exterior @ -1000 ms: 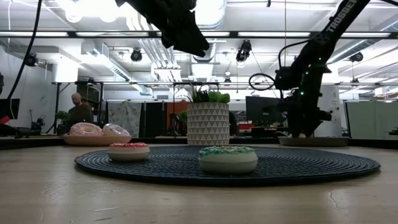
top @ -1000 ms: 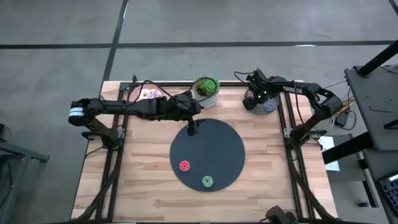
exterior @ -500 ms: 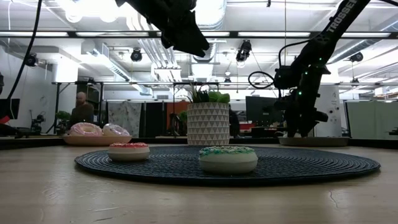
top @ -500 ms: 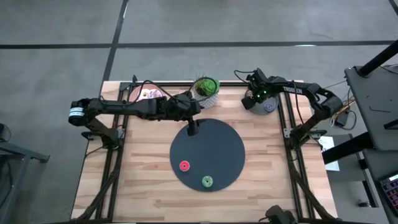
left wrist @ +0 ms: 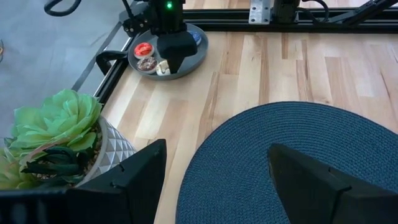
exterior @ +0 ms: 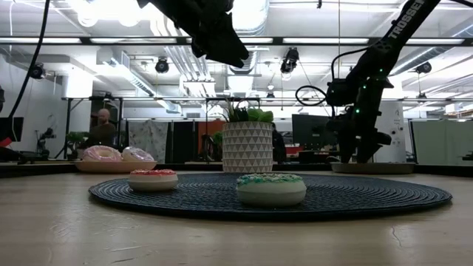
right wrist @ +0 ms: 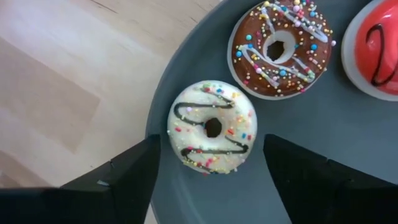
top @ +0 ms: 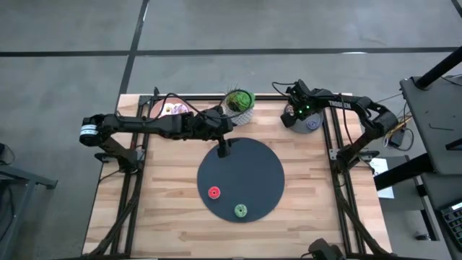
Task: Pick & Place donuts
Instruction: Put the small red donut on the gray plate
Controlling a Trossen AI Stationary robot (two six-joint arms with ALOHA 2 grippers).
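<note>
My right gripper (right wrist: pixel 211 135) hangs open over the grey plate (right wrist: pixel 311 180) at the table's far right, pointing down. Its fingers stand on either side of a cream donut (right wrist: pixel 212 127) with chocolate stripes, without touching it. A brown sprinkled donut (right wrist: pixel 281 46) and a red one (right wrist: pixel 379 50) lie beside it on the same plate. On the dark round disc (top: pixel 242 177) lie a red donut (top: pixel 214 192) and a green donut (top: pixel 240 210). My left gripper (top: pixel 223 149) hovers open, high above the disc's far edge.
A potted succulent (top: pixel 239 102) stands at the far edge between the arms, close to my left gripper. A pink plate (top: pixel 170 108) with larger frosted donuts sits at the far left. Bare wood lies left, right and near of the disc. A person (exterior: pixel 103 129) stands in the room behind.
</note>
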